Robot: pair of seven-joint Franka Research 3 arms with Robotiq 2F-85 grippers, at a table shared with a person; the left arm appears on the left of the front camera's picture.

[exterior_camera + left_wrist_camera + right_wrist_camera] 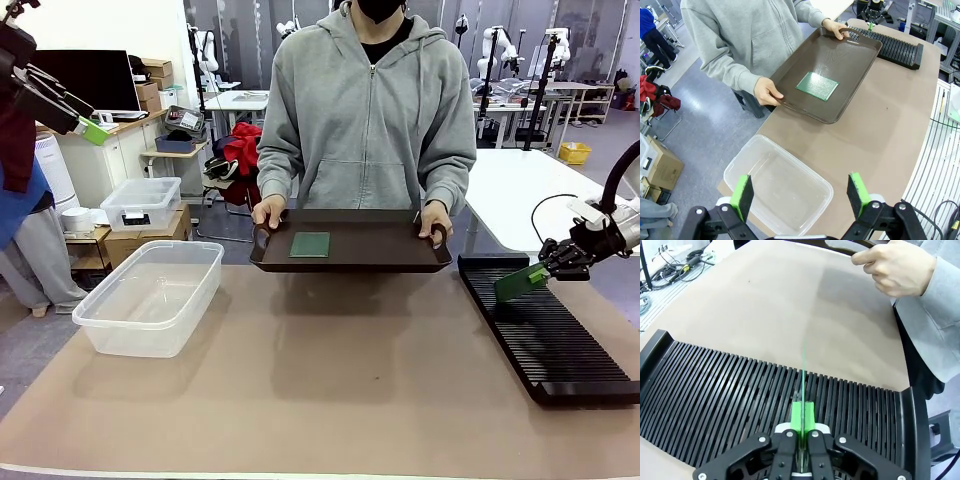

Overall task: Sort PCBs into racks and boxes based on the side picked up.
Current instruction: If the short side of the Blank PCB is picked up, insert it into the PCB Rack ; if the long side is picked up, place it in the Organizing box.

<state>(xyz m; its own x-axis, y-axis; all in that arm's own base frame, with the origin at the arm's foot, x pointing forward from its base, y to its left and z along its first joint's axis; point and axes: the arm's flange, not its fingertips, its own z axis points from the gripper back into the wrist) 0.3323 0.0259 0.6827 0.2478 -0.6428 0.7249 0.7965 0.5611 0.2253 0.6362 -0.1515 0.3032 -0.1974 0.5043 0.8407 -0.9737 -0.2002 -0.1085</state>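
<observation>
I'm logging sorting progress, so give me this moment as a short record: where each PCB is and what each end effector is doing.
held PCB: tilted over the rack, aligned with its slots; contact unclear
right end effector: shut on held PCB
tray PCB: flat on the tray in the person's hands
left end effector: open above the tub, holding nothing

Grey floor (705,115), white tables (525,190), cardboard boxes (150,85), dark monitor (95,78).

The left gripper (800,178) and right gripper (803,408) are black with bright green pads (858,192) and silver screws (759,439), and the person's hoodie (365,120) is grey and zipped.
</observation>
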